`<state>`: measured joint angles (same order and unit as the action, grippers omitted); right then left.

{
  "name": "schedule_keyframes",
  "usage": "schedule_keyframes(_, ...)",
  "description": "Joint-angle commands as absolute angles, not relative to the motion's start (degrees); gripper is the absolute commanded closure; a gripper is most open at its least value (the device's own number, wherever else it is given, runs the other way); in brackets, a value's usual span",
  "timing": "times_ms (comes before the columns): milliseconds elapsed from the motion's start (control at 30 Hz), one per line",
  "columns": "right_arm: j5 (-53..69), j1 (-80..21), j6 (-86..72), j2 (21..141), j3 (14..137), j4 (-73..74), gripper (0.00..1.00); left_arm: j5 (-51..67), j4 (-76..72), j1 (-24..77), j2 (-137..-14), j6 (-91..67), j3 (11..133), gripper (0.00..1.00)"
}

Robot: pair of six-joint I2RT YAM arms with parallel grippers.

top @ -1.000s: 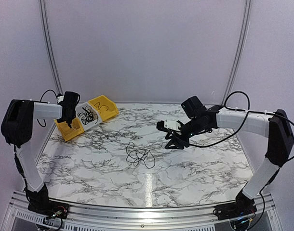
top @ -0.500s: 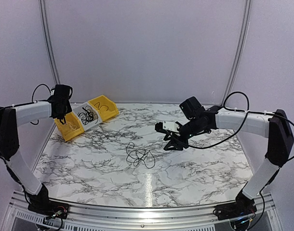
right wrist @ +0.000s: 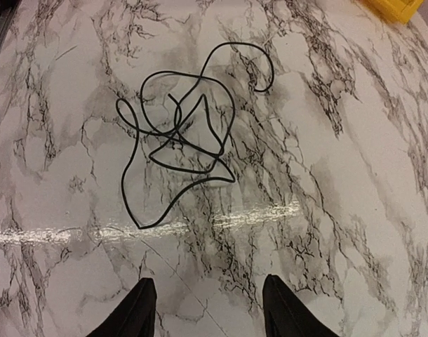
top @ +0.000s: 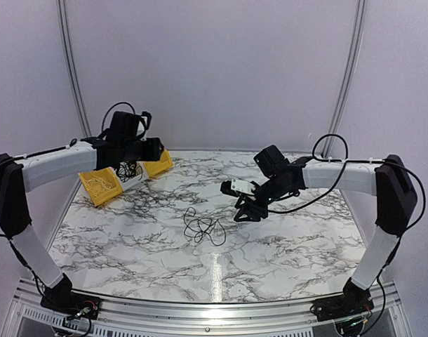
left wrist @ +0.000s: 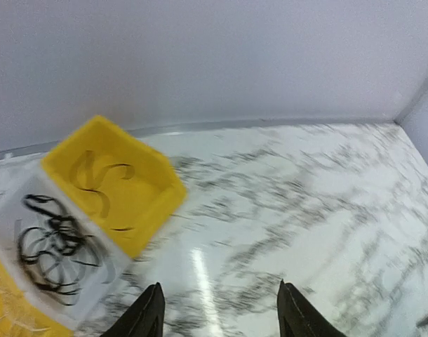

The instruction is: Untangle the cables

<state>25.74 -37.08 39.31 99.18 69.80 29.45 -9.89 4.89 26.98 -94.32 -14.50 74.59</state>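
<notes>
A white surface point(top: 291, 246) veined in grey like marble fills the middle of the scene. At its far left corner three small bins stand side by side at an angle: a nearer yellow bin point(top: 104, 196), a white bin point(top: 134, 181) against it, and a farther yellow bin point(left wrist: 156, 212) beyond that. A metal rail point(top: 214, 307) runs along the near edge. Plain pale walls point(top: 214, 70) close in the back and sides, with a curved tube point(top: 350, 77) at each rear corner.

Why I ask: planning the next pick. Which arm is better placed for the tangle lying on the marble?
Right. The right tool, open, hangs close beside the tangled cable, whose loops fill its wrist view. The left tool, open and empty, is off by the yellow bin.
</notes>
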Motion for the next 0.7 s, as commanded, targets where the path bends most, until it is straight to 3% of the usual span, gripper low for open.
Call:
schedule_keyframes(0, 26.04, -37.66, 33.88, 104.13, 74.81, 28.54, 0.48, 5.67, 4.3, 33.01, -99.27, -11.95, 74.84, 0.43)
schedule_keyframes(233, 33.51, -37.7, 31.15, 109.85, 78.18, 31.69, 0.39, 6.97, 2.13, 35.39, -101.79, -16.47, 69.21, 0.43)
schedule_keyframes(667, 40.21, -38.22, 27.37, 117.56, 81.5, 32.75, 0.38, -1.88, 4.39, 36.21, -100.91, -17.67, 69.96, 0.42)
